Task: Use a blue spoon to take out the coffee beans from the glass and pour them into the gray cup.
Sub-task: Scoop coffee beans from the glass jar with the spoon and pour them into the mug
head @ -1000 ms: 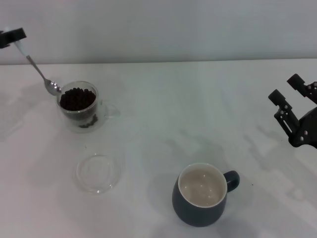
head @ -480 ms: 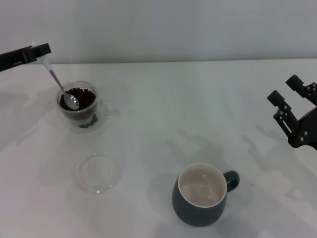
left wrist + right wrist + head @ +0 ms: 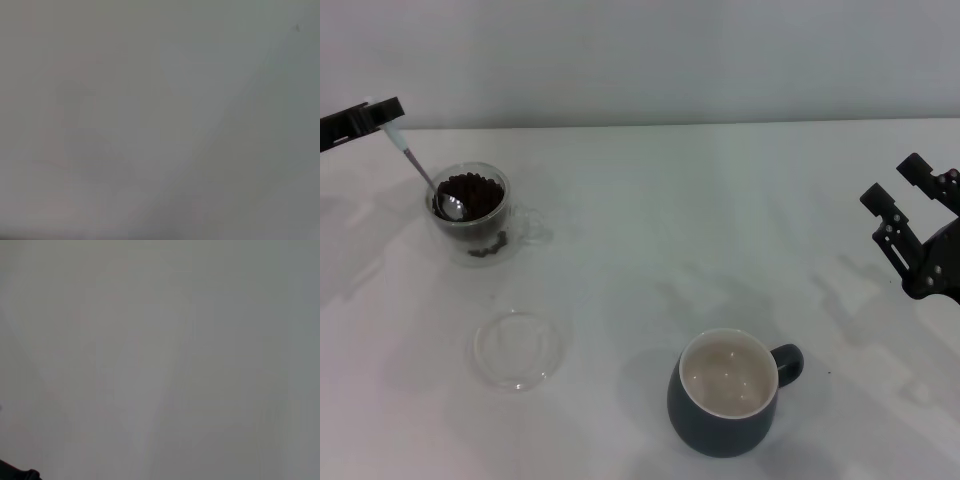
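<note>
My left gripper [image 3: 382, 112] is clamped on the pale handle end of the blue spoon [image 3: 422, 176]. From the grip the spoon slants down and inward, and its shiny bowl sits inside the glass [image 3: 472, 214], resting among the coffee beans [image 3: 472, 192] on the side nearest my left arm. I can't make out whether any beans lie in the spoon's bowl.

That left arm reaches in from the far left edge, held above the table [image 3: 650, 230], with the gripper just beyond and to the left of the glass. The fingers run roughly level, pointing inward across the scene.

My right gripper [image 3: 905, 188] hangs at the far right edge, well apart from everything, its two dark fingers spread with nothing between them, pointing up and toward the back.

The glass stands upright on the left part of the white table, its clear handle facing right. A few beans show lower down through its wall. In front of it, nearer to me, lies a flat clear saucer [image 3: 519, 348]. The gray cup [image 3: 728, 393] stands upright near the front, right of centre, handle to the right, its cream inside showing. A plain pale wall [image 3: 650, 60] rises behind the table. Both wrist views show only a blank pale surface, apart from a dark bit of gripper in the right one's lower left corner.
</note>
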